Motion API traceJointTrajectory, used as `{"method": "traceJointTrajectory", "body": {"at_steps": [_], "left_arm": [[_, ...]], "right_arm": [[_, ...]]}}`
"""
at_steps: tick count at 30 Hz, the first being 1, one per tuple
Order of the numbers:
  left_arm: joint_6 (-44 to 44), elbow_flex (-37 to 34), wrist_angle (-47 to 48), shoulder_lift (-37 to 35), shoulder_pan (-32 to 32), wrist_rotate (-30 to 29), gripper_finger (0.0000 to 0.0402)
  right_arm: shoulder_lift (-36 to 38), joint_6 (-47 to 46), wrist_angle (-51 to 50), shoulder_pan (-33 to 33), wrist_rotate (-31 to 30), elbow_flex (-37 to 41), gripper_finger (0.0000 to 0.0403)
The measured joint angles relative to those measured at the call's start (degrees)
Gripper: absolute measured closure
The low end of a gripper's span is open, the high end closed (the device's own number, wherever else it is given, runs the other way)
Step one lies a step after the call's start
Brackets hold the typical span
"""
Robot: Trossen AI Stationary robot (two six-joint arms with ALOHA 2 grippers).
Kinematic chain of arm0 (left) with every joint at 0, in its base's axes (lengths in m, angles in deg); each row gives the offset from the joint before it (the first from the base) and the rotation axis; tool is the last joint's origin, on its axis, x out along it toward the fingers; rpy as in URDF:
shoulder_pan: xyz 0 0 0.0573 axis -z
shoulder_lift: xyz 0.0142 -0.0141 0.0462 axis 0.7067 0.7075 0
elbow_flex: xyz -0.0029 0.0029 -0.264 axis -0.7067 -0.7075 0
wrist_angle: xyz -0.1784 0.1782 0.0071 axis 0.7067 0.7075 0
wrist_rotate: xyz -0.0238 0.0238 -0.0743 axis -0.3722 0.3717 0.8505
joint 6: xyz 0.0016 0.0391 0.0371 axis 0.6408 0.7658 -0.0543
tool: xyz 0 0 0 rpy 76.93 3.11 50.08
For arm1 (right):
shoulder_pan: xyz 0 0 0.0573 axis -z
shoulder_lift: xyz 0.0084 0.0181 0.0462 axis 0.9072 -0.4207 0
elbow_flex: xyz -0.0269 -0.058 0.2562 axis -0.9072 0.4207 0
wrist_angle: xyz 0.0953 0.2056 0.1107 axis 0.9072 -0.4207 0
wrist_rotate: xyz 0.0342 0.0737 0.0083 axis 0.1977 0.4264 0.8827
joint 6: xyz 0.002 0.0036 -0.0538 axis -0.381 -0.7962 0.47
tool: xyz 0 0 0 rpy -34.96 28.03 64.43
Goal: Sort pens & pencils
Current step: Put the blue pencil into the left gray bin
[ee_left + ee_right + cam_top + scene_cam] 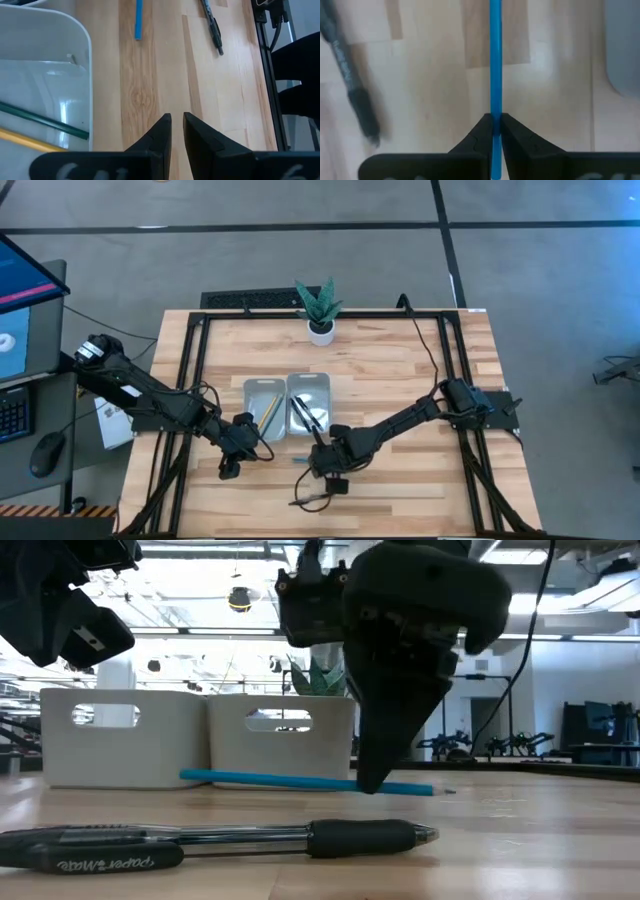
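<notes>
A bright blue pencil (495,60) is held just above the wooden bench (400,370), just in front of two pale trays (280,740). The right pincer (495,125) is clenched on it, one finger on either side of the thin shaft, with most of the pencil's length running forward toward twelve o'clock from the fingertips in the right wrist view. From table height, the dark pincer stands tip-down on the pencil, which appears to be just off the wood.

The hold sits well off the pencil's middle, so on further lifting the long free end could droop, swing or slip out between the fingers. A tilted pencil might also catch a tray wall on the way in.

In the overhead view, a black pen (352,85) lies on the bench at about six o'clock from the right pincer and could be nudged. The trays lie toward twelve o'clock; the left one holds a yellow pencil (25,140) and a dark thin pencil (45,120).

The left pincer (177,131) hovers beside that tray, nearly closed and empty, at nine o'clock from the right one.
</notes>
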Motion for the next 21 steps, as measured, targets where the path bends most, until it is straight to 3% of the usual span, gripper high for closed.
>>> {"method": "traceJointTrajectory", "body": {"at_steps": [21], "left_arm": [[0.0,0.0,1.1,0.0,0.0,0.0,0.0363]], "right_arm": [[0.2,6.6,-16.2,1.2,-1.3,-11.3,0.0352]]}}
